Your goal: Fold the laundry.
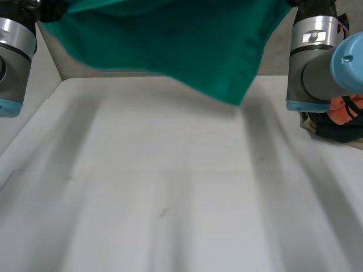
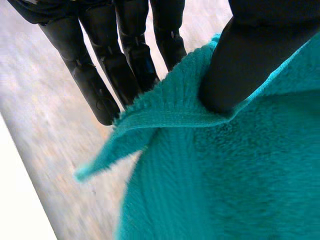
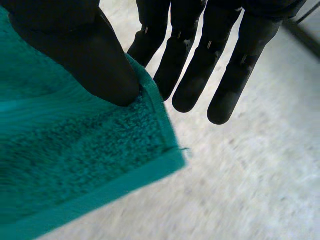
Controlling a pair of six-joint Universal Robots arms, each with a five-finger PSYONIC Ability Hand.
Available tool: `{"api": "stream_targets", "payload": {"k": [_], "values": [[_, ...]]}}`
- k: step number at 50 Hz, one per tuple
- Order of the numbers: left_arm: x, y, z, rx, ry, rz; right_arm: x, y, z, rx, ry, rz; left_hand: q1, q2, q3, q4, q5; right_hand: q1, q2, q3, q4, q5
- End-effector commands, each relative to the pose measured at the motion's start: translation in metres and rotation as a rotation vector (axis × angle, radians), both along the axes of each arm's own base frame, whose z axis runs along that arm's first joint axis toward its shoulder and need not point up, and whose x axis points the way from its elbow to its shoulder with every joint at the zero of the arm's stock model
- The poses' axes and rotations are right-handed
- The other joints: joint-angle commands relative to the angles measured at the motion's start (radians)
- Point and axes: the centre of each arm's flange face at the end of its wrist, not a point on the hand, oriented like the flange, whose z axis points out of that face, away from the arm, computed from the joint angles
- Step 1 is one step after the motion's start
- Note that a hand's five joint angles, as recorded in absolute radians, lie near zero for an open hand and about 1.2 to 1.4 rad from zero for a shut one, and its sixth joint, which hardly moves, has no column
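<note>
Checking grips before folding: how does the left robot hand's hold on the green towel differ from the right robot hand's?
The left robot hand pins a rumpled, folded edge of the towel under its thumb; the right robot hand pins it flat beside a corner. The left's fingers go partly behind the cloth; the right's mostly jut past its side edge. Both pinch it, thumb against fingers.

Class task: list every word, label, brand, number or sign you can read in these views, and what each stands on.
No text can be read.
The green towel, the left hand and right hand pinching it, and the white table bear no lettering.
A small dark mark on the right arm's silver joint is too blurred to read.
</note>
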Motion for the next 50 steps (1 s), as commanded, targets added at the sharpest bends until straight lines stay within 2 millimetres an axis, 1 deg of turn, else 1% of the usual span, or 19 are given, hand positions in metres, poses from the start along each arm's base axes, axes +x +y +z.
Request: {"api": "stream_targets", "payload": {"k": [1,4,5,6,9,10,13,14,16,18,21,23,27,28,29,34,36,41,50], "values": [[-0.006,0.017,-0.033,0.062,-0.001,-0.044,0.005,0.011,-0.021,0.097,0.032,0.08,0.242,0.2,0.207,0.197,0.262,0.26,0.213,0.206,0.197,0.198],[-0.008,0.019,-0.057,0.135,-0.016,-0.044,0.01,0.015,-0.046,0.193,0.101,0.121,0.242,0.2,0.207,0.197,0.262,0.26,0.213,0.206,0.197,0.198],[-0.008,0.021,-0.074,0.184,-0.029,-0.039,0.011,0.017,-0.053,0.219,0.12,0.132,0.242,0.2,0.207,0.197,0.262,0.26,0.213,0.206,0.197,0.198],[-0.008,0.022,-0.083,0.209,-0.035,-0.037,0.011,0.02,-0.069,0.274,0.154,0.145,0.242,0.2,0.207,0.197,0.262,0.26,0.213,0.206,0.197,0.198],[-0.007,0.028,-0.119,0.311,-0.067,-0.026,0.01,0.024,-0.095,0.361,0.207,0.155,0.242,0.2,0.207,0.197,0.262,0.26,0.213,0.206,0.197,0.198],[-0.007,0.03,-0.128,0.336,-0.077,-0.024,0.008,0.028,-0.114,0.428,0.246,0.159,0.242,0.2,0.207,0.197,0.262,0.26,0.213,0.206,0.197,0.198],[-0.005,0.043,-0.164,0.448,-0.118,-0.017,0.004,0.036,-0.145,0.54,0.316,0.159,0.242,0.2,0.207,0.197,0.262,0.26,0.213,0.206,0.197,0.198],[-0.004,0.047,-0.171,0.473,-0.127,-0.018,0.0,0.043,-0.167,0.621,0.364,0.158,0.242,0.2,0.207,0.197,0.262,0.26,0.213,0.206,0.197,0.198],[-0.002,0.059,-0.192,0.561,-0.155,-0.022,-0.004,0.049,-0.185,0.687,0.408,0.156,0.242,0.2,0.207,0.197,0.262,0.26,0.213,0.206,0.197,0.198],[-0.001,0.069,-0.202,0.621,-0.172,-0.025,-0.012,0.058,-0.206,0.776,0.464,0.145,0.058,0.017,0.023,0.013,0.078,0.26,0.213,0.206,0.197,0.198],[0.003,0.087,-0.213,0.729,-0.207,-0.041,-0.02,0.063,-0.219,0.836,0.502,0.133,-0.277,-0.318,-0.312,-0.322,-0.257,0.26,0.213,0.206,0.197,0.198],[0.004,0.095,-0.21,0.761,-0.226,-0.052,-0.029,0.064,-0.223,0.862,0.511,0.115,-0.426,-0.468,-0.462,-0.472,-0.406,0.26,0.213,0.206,0.197,0.198],[0.014,0.106,-0.191,0.798,-0.261,-0.07,-0.039,0.062,-0.217,0.862,0.488,0.101,-0.699,-0.741,-0.735,-0.745,-0.679,0.26,0.213,0.206,0.197,0.198],[0.017,0.11,-0.182,0.8,-0.269,-0.086,-0.039,0.061,-0.216,0.862,0.481,0.103,-0.869,-0.91,-0.904,-0.914,-0.849,0.26,0.213,0.206,0.197,0.198],[0.019,0.111,-0.177,0.798,-0.273,-0.09,-0.041,0.061,-0.214,0.861,0.475,0.103,-0.926,-0.967,-0.961,-0.971,-0.906,0.26,0.213,0.206,0.197,0.198],[0.037,0.106,-0.158,0.765,-0.272,-0.113,-0.045,0.06,-0.205,0.861,0.433,0.112,-0.926,-0.968,-0.961,-0.972,-0.906,0.26,0.213,0.206,0.197,0.198],[0.046,0.1,-0.157,0.753,-0.27,-0.123,-0.046,0.06,-0.204,0.86,0.426,0.114,-0.824,-0.866,-0.859,-0.87,-0.804,0.26,0.213,0.206,0.197,0.198],[0.059,0.093,-0.169,0.765,-0.281,-0.164,-0.047,0.061,-0.203,0.864,0.416,0.116,-0.73,-0.771,-0.765,-0.775,-0.71,0.26,0.213,0.206,0.197,0.198],[0.063,0.082,-0.214,0.743,-0.429,-0.266,-0.043,0.068,-0.208,0.876,0.431,0.125,-0.568,-0.61,-0.603,-0.613,-0.548,0.26,0.213,0.206,0.197,0.198]]}}
